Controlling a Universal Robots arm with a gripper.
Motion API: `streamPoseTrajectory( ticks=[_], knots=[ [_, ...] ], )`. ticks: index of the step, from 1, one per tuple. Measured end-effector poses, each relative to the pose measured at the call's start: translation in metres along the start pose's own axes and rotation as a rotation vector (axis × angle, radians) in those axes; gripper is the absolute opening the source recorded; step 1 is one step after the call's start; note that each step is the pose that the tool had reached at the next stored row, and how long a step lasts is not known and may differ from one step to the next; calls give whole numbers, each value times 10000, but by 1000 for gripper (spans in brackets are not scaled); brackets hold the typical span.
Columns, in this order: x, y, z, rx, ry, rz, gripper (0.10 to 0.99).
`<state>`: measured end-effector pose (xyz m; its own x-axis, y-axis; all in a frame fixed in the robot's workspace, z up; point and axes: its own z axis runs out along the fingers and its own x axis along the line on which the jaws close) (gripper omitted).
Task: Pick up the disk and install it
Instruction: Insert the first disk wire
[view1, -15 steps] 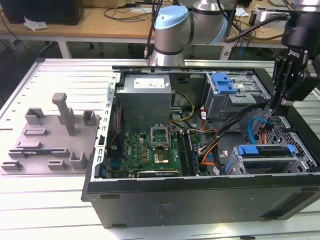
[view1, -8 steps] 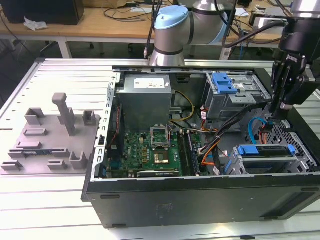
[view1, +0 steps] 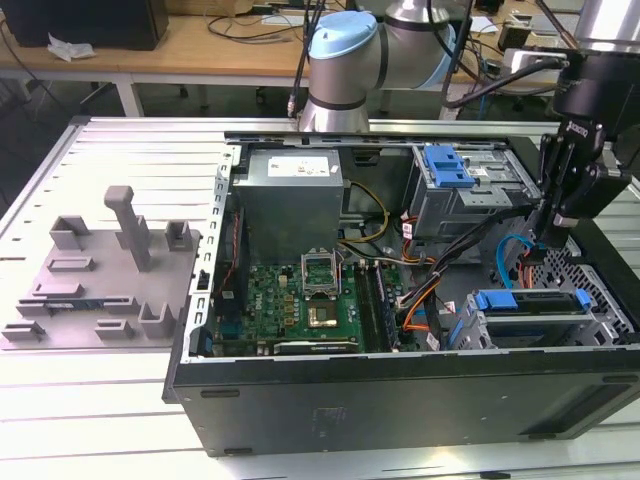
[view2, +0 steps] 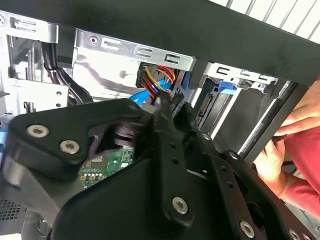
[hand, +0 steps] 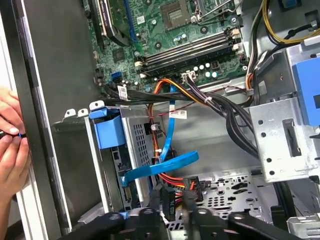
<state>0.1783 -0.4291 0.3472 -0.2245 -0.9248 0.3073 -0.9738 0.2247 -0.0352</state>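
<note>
— What do you count, left to right, in the exterior view?
— One flat grey fixture plate (view1: 95, 285), then one open black computer case (view1: 400, 400) holding one green motherboard (view1: 290, 300).
— And the disk?
— One silver disk with a blue plastic frame (view1: 525, 301), seated in the lower grey metal drive cage (view1: 605, 320). My gripper (view1: 552, 228) hangs near it, at one black connector with orange and red wires (hand: 169, 200). My grip is part open. A person's two hands (hand: 12, 165) are beside the case wall.
</note>
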Motion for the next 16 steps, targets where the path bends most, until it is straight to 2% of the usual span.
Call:
streamPoseTrajectory(
  ticks=[1,2,3,16],
  knots=[
    [-3,0,10,-1,-1,0,208],
    [-5,1,17,-1,-1,0,208],
    [-8,1,25,0,0,0,169],
    [-2,1,45,-1,0,0,169]
  ],
)
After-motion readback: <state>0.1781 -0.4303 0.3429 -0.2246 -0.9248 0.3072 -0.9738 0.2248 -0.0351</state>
